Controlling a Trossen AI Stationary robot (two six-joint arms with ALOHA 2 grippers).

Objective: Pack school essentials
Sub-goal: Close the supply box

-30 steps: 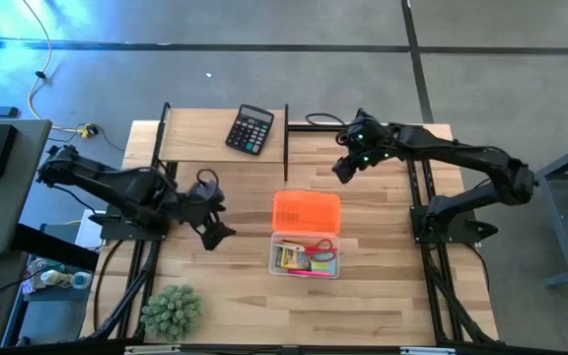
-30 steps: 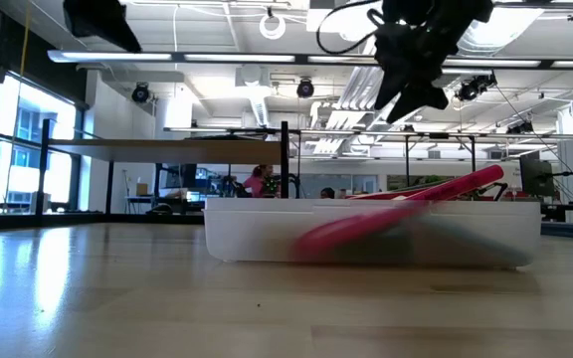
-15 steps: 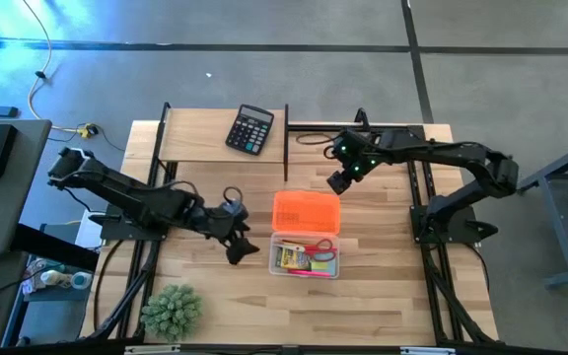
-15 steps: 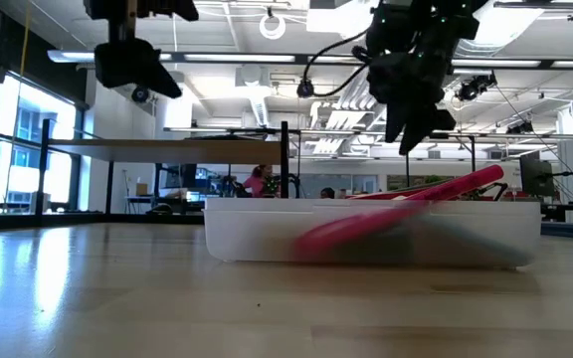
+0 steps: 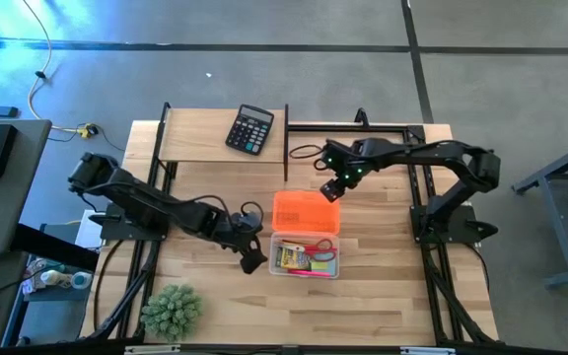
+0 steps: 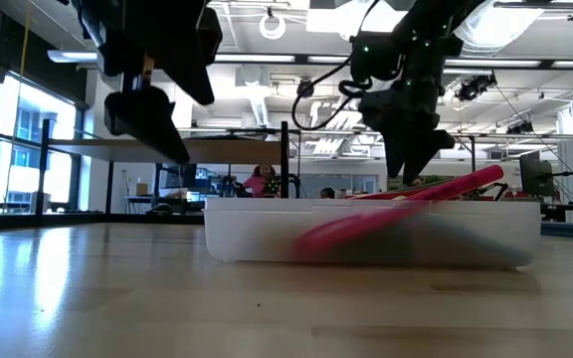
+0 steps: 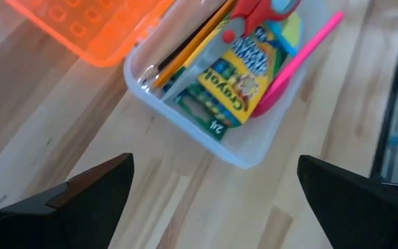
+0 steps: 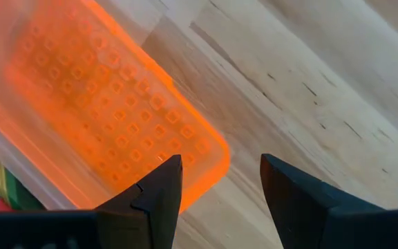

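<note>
A clear plastic box [image 5: 305, 255] stands on the table, and its orange lid [image 5: 306, 211] lies open flat on the far side. In the left wrist view the box [image 7: 254, 149] holds the yellow-green crayon pack [image 7: 230, 86], red-handled scissors [image 7: 261, 8], a pencil [image 7: 185, 48], a pink-red pen [image 7: 299, 59] and something light blue [image 7: 276, 33]. My left gripper [image 5: 251, 258] [image 7: 213, 190] hovers open just left of the box. My right gripper [image 5: 330, 187] [image 8: 220, 183] hangs open over the lid's far right corner [image 8: 206, 155]. The eraser cannot be made out.
A black calculator [image 5: 250, 129] lies on the raised shelf at the far edge, beside a black upright post [image 5: 286, 143]. The green spiky plant [image 5: 172, 311] stands at the near left corner. Bare wood lies right of and in front of the box.
My left arm has stretched toward the table's right and near edge and come down, ending beside the box's left wall. My right gripper has moved left and nearer, descending over the orange lid's far right corner. The box and its contents have stayed put.
</note>
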